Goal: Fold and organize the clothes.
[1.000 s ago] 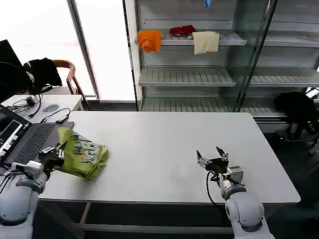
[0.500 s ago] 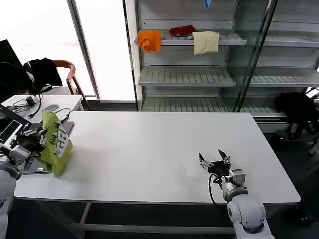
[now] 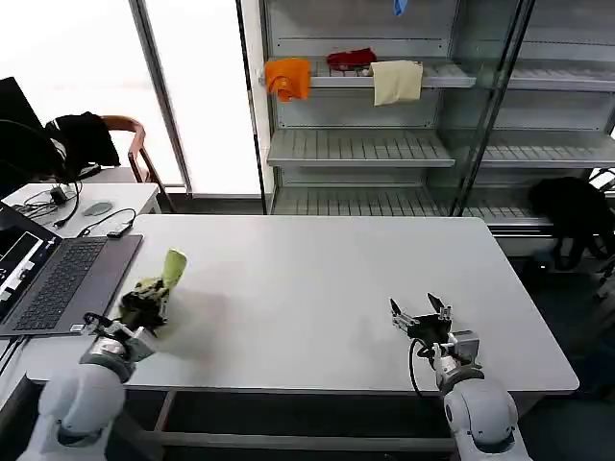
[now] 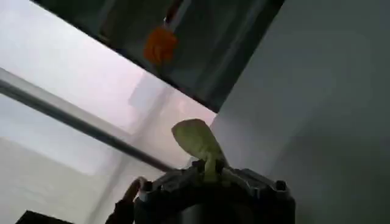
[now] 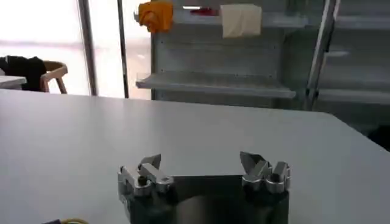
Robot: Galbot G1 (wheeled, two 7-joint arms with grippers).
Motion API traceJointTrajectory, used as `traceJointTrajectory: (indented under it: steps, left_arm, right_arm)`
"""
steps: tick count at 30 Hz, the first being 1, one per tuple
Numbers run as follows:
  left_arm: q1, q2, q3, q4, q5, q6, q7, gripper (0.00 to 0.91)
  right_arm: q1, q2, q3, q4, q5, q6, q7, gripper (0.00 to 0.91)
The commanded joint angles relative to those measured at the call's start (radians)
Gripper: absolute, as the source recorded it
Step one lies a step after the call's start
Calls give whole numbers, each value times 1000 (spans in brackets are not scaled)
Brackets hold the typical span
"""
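Now: shirt bunched at table's left edge

We see the left gripper (image 3: 146,305) clamped on the lime T-shirt (image 3: 161,281), low over the white table (image 3: 317,279) beside the laptop (image 3: 58,279). Right gripper (image 3: 423,320) rests there, jaws wide, empty.

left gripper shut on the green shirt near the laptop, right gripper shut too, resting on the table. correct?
Not quite. The right gripper is open: the right wrist view shows its fingers spread wide with nothing between them. The rest holds: the left gripper is shut on the green shirt beside the laptop, above the table.
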Motion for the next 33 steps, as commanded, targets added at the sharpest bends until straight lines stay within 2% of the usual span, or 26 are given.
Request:
traceJointTrajectory:
  steps: [1, 3, 5, 8, 10, 15, 21, 23, 24, 26, 27, 29, 31, 33]
  left_arm:
    - [-23, -141, 250, -36, -64, 132, -75, 171]
    - [-39, -153, 293, -3, -102, 163, -112, 171]
    - [-62, -172, 344, 27, -163, 207, -149, 272]
    - [-110, -201, 415, 89, -267, 227, -234, 312]
    - [-163, -220, 458, 136, -334, 219, -291, 403]
    - [-278, -286, 520, 298, -454, 169, -396, 443]
    - [-342, -365, 574, 373, -488, 173, -438, 474]
    - [-340, -372, 576, 365, -485, 173, -437, 766]
    - [-336, -369, 568, 353, -485, 172, -434, 907]
    - [-322, -345, 548, 321, -487, 166, -425, 907]
    - [-317, -316, 529, 300, -488, 148, -416, 907]
    - [-299, -258, 484, 258, -494, 113, -387, 907]
    - [-281, -214, 414, 217, -536, 104, -376, 907]
    - [-264, -139, 356, 184, -579, 108, -370, 907]
  right_arm:
    - [18, 11, -14, -13, -10, -1, 3, 907]
    - [24, 15, -19, -14, -15, -6, 3, 907]
    - [31, 18, -25, -15, -19, -12, 4, 907]
    - [35, 19, -32, -16, -22, -15, 4, 907]
    - [38, 18, -34, -16, -23, -17, 3, 907]
    - [45, 13, -34, -8, -21, -25, 3, 907]
    - [51, 4, -30, -7, -18, -32, 5, 907]
    - [51, 2, -32, -3, -10, -38, 4, 907]
    - [51, 1, -37, 7, 20, -50, 4, 907]
    - [52, 5, -46, 18, 55, -66, 4, 907]
    - [56, 12, -59, 34, 101, -83, 0, 907]
    - [63, 24, -78, 49, 136, -107, -6, 907]
    - [75, 44, -100, 50, 143, -116, -12, 907]
    - [87, 65, -129, 43, 140, -120, -9, 907]
